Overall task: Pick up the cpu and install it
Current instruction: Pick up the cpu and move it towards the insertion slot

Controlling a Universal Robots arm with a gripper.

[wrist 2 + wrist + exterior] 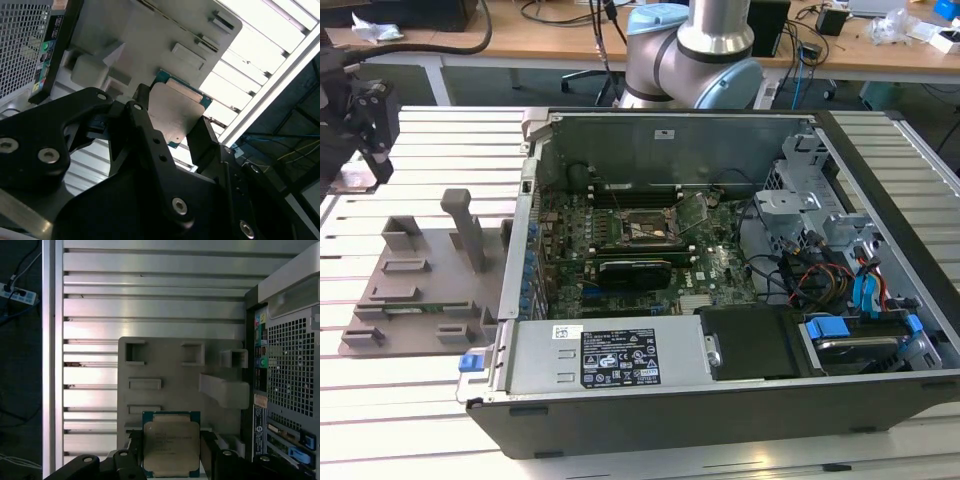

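You are working in a robotics lab or test workshop. Your robot arm [705,50] stands at one edge of a slatted metal tabletop [420,130]. On that tabletop an opened desktop computer [670,415] lies with its circuit boards and wiring exposed. Beside it is a grey holder plate [410,290] with moulded slots. Your gripper [171,457] clamps a bare computer chip [171,437]. Beyond the tabletop run wooden desks [510,40] strewn with cables [560,12], and a power strip [20,294] lies on the dark floor.
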